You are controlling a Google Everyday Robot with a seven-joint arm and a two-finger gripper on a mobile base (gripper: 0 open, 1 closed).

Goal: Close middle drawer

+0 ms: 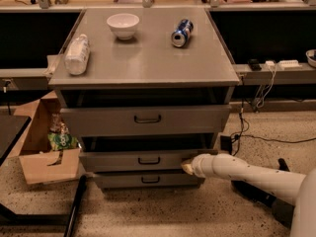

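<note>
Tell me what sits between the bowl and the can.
Nothing: in the camera view, bare cabinet top separates bowl and can. The gripper is at the middle drawer's right front.

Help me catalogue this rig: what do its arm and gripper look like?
The arm is a smooth, off-white tube, thickening toward the lower right, with no visible cables or markings. The gripper, at the right end of the middle drawer, is a small tan tip.

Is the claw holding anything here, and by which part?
It cannot be told. The claw sits against the right end of the front of the middle drawer, away from its central handle. It looks like pushing contact rather than a hold.
</note>
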